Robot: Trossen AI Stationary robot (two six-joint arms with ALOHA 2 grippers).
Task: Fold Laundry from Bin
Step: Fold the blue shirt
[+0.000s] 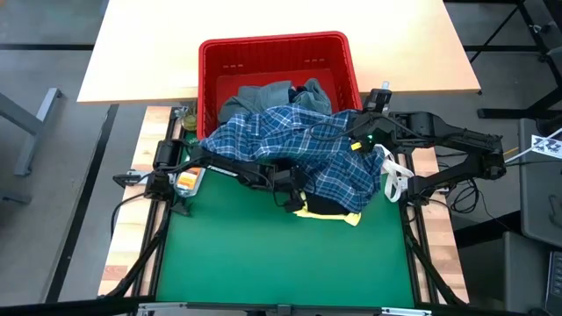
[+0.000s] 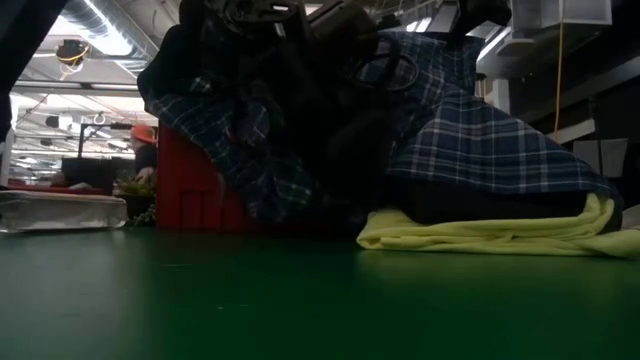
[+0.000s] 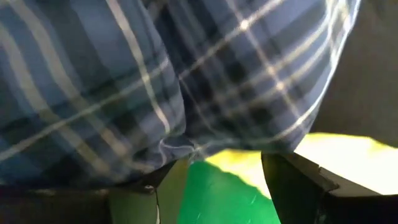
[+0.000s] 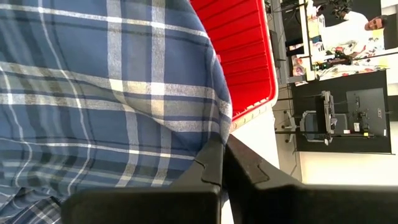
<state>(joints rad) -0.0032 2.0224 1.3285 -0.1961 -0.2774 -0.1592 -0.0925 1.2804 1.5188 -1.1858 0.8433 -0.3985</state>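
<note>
The blue-white plaid shirt [image 1: 299,140] hangs from the near rim of the red bin [image 1: 272,48] down toward the green mat. A grey garment [image 1: 263,95] lies inside the bin. A small yellow garment [image 2: 500,232] lies flat on the mat with a dark navy piece [image 2: 470,205] on top of it, both partly under the shirt. My right gripper [image 4: 222,163] is raised by the bin's right near corner, shut on the shirt. My left gripper [image 3: 217,186] is open under the shirt, low over the mat, next to the yellow garment. My left gripper has the shirt's hanging fold [image 3: 177,149] right at its open fingertips. Nothing is pinched, and I cannot tell whether the cloth rests on a finger. My right gripper pinches the plaid shirt's edge [image 4: 214,134] between its two shut fingers, well above the mat. The cloth falls away below it, slack, toward the bin and the mat. One layer or several, I cannot tell.
A pale table top [image 1: 281,17] stands behind the bin. Bare green mat [image 1: 281,263] stretches toward the near edge. A flat clear package [image 2: 60,210] lies at the mat's left side. Cables [image 1: 395,171] hang by the right arm.
</note>
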